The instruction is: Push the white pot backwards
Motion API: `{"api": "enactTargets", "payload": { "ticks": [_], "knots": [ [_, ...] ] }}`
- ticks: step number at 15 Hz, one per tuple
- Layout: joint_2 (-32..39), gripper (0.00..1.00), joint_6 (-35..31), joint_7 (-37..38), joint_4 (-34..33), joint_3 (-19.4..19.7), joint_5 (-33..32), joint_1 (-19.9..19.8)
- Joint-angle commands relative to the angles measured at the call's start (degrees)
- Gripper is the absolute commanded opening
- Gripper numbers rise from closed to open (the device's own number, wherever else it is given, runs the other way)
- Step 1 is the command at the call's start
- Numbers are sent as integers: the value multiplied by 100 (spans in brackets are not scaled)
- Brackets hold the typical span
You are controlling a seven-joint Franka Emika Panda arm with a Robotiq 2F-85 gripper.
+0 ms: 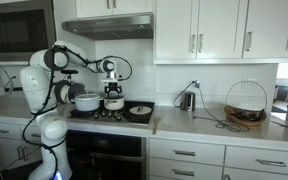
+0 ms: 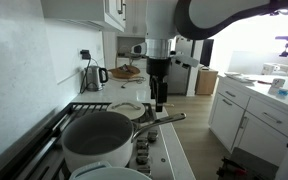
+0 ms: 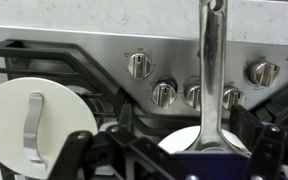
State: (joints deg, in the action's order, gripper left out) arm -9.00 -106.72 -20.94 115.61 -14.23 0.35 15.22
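Note:
The small white pot [image 1: 114, 103] sits on the stove between a larger pale blue pot [image 1: 87, 100] and a white lid. In the wrist view the small pot [image 3: 184, 141] lies at the bottom edge, its long metal handle [image 3: 211, 70] pointing at the stove knobs. My gripper [image 1: 111, 91] hangs just above the pot. It is open and empty, with its dark fingers [image 3: 184, 165] spread on either side of the pot. In an exterior view the gripper [image 2: 159, 100] points straight down over the stove, and I can pick out the small pot there.
A white round lid [image 3: 34, 125] lies on the dark burner grate beside the pot. The large pot [image 2: 99, 140] stands close by. Stove knobs [image 3: 164, 94] line the steel panel. A kettle [image 1: 187, 99] and a wire basket [image 1: 246, 105] stand on the counter.

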Motion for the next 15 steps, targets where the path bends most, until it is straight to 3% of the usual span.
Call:
{"api": "enactTargets", "payload": {
  "ticks": [1,7,15],
  "knots": [
    [534,100,194,-96,-479,-24,-157,26],
    [897,100,275,-97,-769,-167,-213,123],
    [689,100,539,-174,-754,-273,-155,218]
  ]
}}
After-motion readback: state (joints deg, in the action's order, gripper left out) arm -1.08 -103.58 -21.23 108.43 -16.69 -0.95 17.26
